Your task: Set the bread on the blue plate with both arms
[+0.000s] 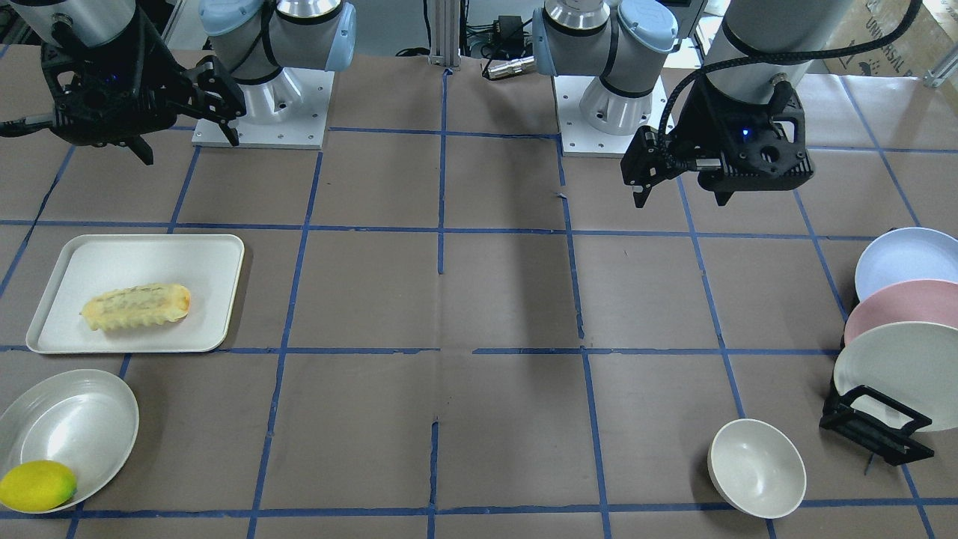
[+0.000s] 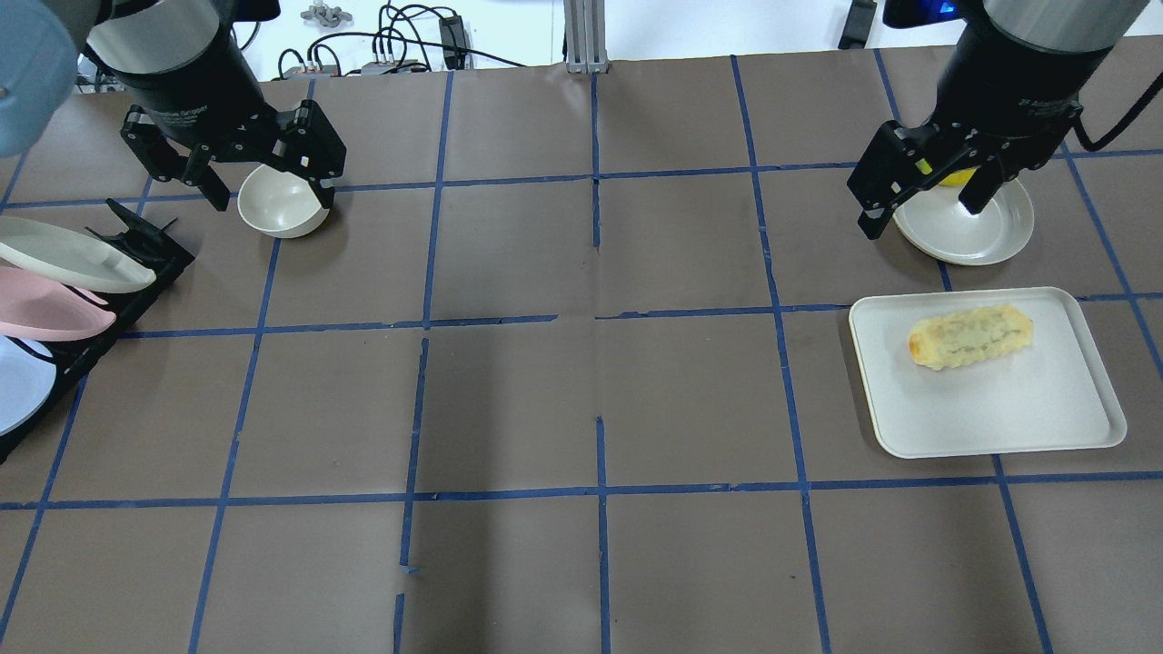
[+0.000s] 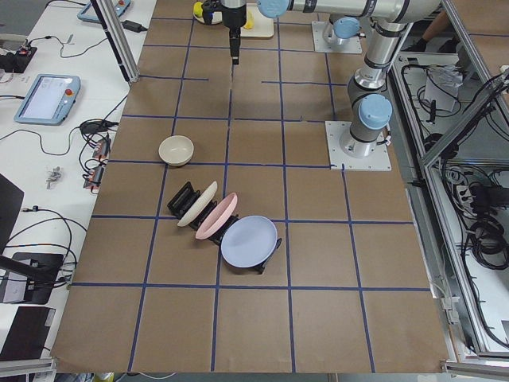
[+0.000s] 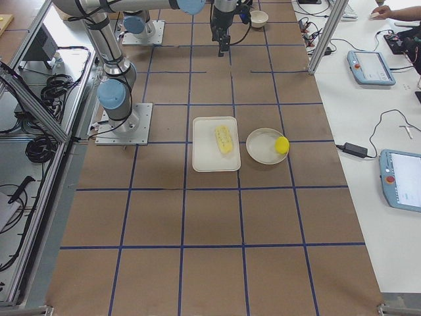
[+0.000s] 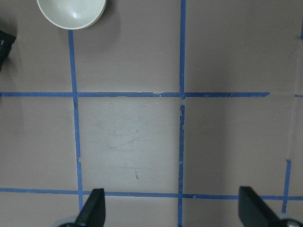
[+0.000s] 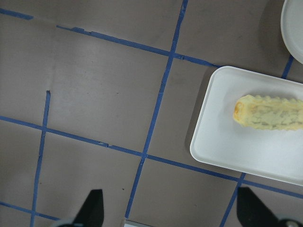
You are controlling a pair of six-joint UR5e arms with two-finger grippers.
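Nothing is grasped yet; the opening step is in hand. The pale yellow ridged bread loaf (image 2: 970, 336) lies on a white rectangular tray (image 2: 999, 413) near the right edge of the brown worktop (image 2: 581, 409). The lavender-blue round plate (image 1: 909, 258) stands in a black rack (image 1: 876, 423) at the left edge. The left gripper (image 1: 679, 193) and right gripper (image 2: 922, 216) hover empty, jaws apart. Next, probably, the left frees the plate and the right descends on the loaf.

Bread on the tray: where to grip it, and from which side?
I'd pinch the bread across its narrow width at mid-length, coming straight down with the open right gripper. It lies flat on the tray, so only its top and ridged long sides are exposed.
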